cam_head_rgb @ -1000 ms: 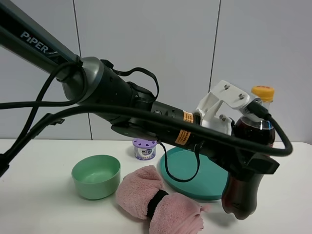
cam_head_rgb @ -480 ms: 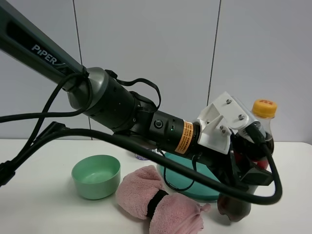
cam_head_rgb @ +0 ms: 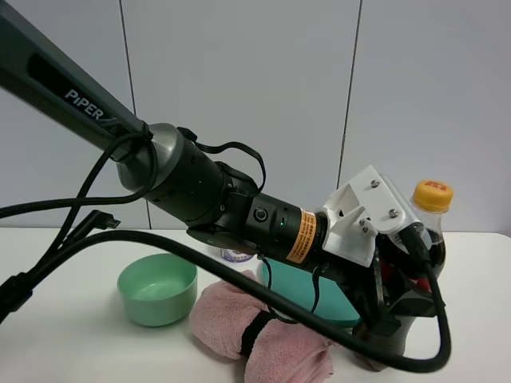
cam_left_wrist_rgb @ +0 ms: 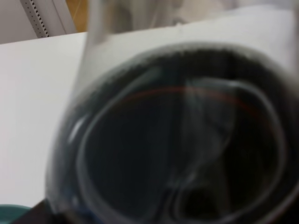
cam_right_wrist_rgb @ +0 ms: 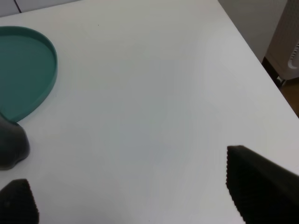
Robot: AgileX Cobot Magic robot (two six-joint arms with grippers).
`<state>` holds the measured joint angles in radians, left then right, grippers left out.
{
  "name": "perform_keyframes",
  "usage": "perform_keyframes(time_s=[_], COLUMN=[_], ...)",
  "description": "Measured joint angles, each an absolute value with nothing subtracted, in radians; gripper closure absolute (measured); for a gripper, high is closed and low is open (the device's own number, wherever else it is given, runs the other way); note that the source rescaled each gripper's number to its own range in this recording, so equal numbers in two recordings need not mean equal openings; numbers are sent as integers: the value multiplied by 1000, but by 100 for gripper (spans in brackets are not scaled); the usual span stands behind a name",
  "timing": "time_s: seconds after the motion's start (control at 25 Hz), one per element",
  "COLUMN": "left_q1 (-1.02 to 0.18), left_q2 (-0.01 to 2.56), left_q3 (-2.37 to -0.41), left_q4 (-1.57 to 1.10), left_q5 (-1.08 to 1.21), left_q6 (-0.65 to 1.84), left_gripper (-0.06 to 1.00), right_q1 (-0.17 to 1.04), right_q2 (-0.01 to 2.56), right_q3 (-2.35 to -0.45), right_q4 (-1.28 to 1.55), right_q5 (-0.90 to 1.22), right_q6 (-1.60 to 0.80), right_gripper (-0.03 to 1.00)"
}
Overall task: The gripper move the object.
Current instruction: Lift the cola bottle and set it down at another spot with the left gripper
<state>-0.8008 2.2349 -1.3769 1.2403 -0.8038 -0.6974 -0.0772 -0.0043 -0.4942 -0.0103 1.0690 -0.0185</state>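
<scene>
The left gripper (cam_head_rgb: 397, 299) is clamped on the cola bottle (cam_head_rgb: 433, 238), which is held roughly upright just beside the teal plate (cam_right_wrist_rgb: 28, 65), on the side away from the green bowl (cam_head_rgb: 157, 289). "PiPER" is printed on the arm (cam_head_rgb: 88, 104); the print on the orange band (cam_head_rgb: 302, 237) cannot be read. The right gripper (cam_right_wrist_rgb: 126, 179) is spread wide above the bare table (cam_right_wrist_rgb: 140, 84), which lies open from the plate to its edge.

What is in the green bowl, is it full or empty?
Empty. The high view shows the green bowl's bare pale inside, with nothing in it.
</scene>
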Motion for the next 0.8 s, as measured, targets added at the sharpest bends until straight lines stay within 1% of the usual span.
perform_keyframes(time_s=[0.64, 0.8], left_q1=[-801, -801], left_q2=[2238, 2238], left_q3=[-1377, -1378], left_q4=[1208, 1204], left_q5=[-783, -780], left_q6=[-697, -697], left_gripper=[94, 92], right_q1=[-77, -77], right_q2=[-4, -4], right_q3=[-494, -494], right_q4=[-10, -10], right_q5=[1069, 1069], right_q6=[-19, -19], right_gripper=[-3, -3])
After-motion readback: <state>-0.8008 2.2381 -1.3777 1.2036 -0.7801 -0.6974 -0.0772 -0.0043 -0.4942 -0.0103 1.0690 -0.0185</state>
